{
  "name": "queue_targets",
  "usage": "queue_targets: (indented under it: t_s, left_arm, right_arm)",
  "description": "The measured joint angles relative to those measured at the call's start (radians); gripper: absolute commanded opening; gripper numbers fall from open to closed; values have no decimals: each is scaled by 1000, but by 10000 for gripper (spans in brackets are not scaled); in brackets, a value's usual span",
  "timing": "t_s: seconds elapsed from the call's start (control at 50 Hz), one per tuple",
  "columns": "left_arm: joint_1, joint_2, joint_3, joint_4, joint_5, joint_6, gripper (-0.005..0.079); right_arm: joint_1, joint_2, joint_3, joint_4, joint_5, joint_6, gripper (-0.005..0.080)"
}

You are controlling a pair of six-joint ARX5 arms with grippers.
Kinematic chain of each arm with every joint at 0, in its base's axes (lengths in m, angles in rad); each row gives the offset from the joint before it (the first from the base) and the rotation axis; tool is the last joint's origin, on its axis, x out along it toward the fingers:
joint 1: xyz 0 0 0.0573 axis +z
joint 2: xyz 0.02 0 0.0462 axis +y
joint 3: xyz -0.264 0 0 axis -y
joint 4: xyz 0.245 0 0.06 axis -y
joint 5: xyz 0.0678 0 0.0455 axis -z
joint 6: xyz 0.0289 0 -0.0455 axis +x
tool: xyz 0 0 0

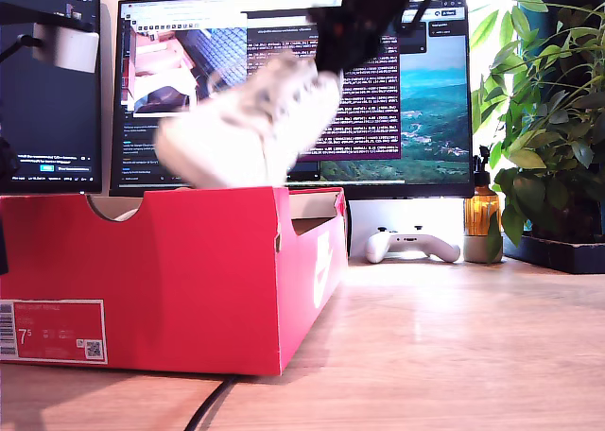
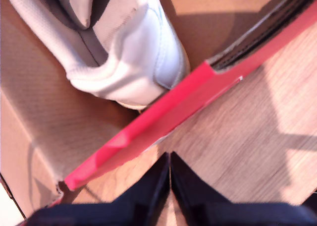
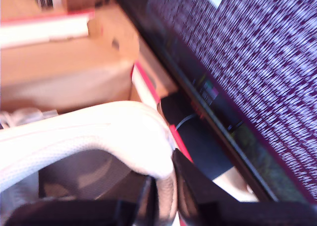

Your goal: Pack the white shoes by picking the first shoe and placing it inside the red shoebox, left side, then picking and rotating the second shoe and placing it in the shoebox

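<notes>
While above the red shoebox (image 1: 189, 280), a white shoe (image 3: 99, 127) sits between fingers (image 3: 190, 186).

Two white shoes (image 1: 248, 124) (image 2: 124, 47) (one shoebox (image 1: 189, 280))

We read "7.5" on red size label (image 1: 53, 331), lower left of exterior view, on end face of red shoebox (image 1: 180, 280). White swoosh (image 1: 322, 272) on box side. Monitor (image 1: 293, 91) text too small to read.
</notes>
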Motion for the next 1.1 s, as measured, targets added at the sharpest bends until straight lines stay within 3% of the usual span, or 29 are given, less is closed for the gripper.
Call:
queue_targets:
  t_s: [0.72,1.1]
  left_arm:
    - [0,0,0,10,0,0,-19]
    - [0,0,0,10,0,0,-19]
  right_arm:
    - [21,132,0,6,3,-52,-11]
    - [53,153,0,-54,133,-112,-11]
